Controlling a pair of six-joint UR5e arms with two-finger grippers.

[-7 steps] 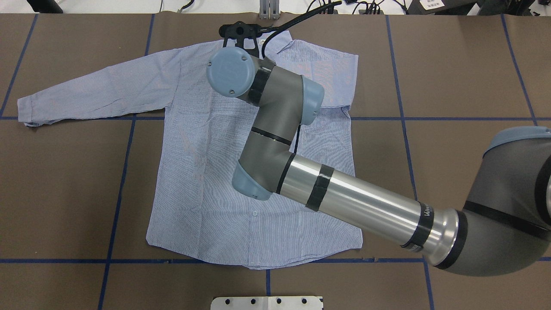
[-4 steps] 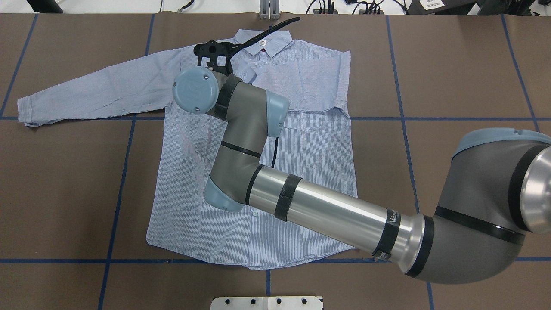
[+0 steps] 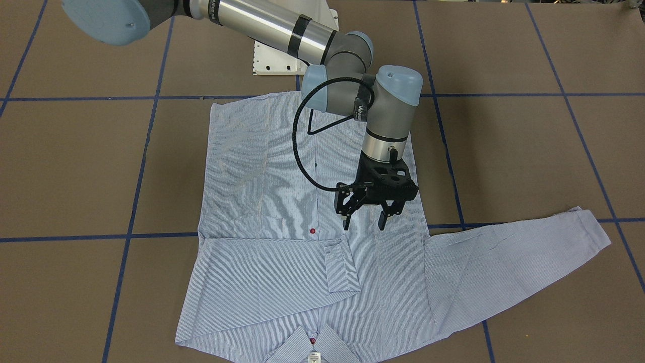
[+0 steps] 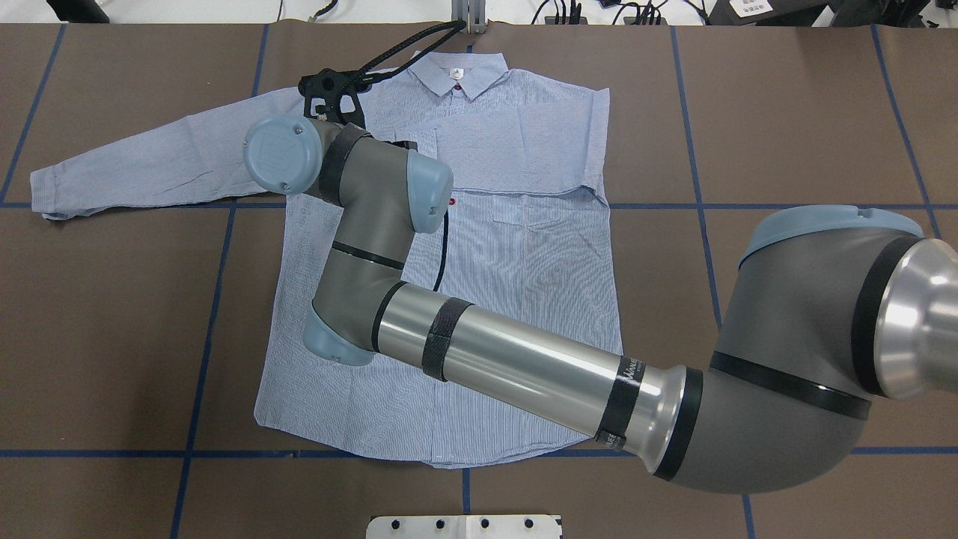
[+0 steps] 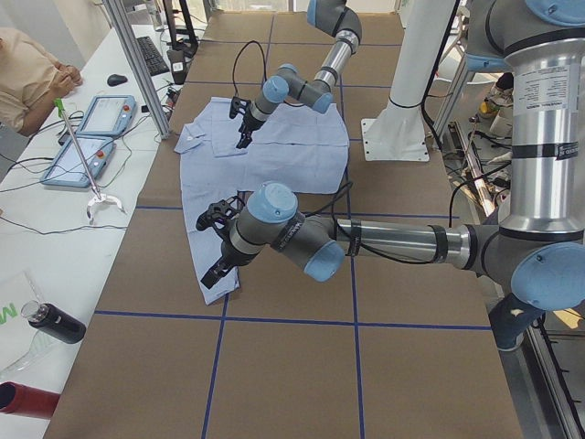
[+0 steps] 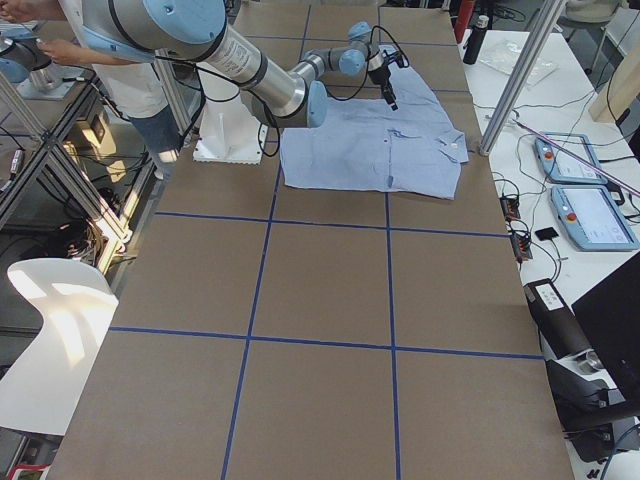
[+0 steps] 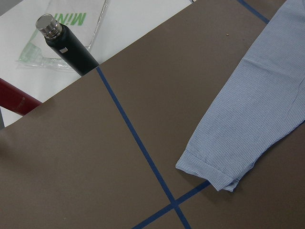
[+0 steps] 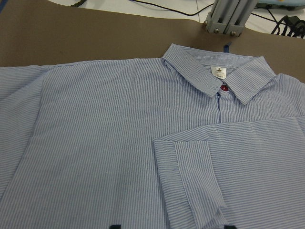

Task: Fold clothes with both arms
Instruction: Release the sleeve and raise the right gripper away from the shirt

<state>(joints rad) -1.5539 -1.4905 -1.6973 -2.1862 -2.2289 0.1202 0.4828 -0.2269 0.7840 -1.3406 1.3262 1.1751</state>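
two arms are sharing one shirt [image 3: 262,166], which is lying flat and front up on the brown surface [image 3: 75,166]. in the front-facing view the folded cuff [image 3: 342,267] is resting on the chest, while the free sleeve [image 3: 514,257] is stretching straight out toward the robot's left, ending in the free cuff [image 3: 594,232]. the right gripper [image 3: 364,221] is hovering over the chest near the folded cuff, its fingers [image 3: 345,222] spread and holding nothing.

in the overhead view the sleeve's long axis is running across the surface, its cuff lying at the far left, well apart from the right gripper.

in the exterior left view the left gripper [image 5: 215,265] is sitting near the sleeve's end; i cannot tell whether its fingers are spread or pressed together.

in the left wrist view the free cuff is lying low and to the right.

in the right wrist view the collar [image 8: 214,78] is lying beyond the folded cuff.

judging from this, the left arm is nearer the cuff and the right arm nearer the shoulder.
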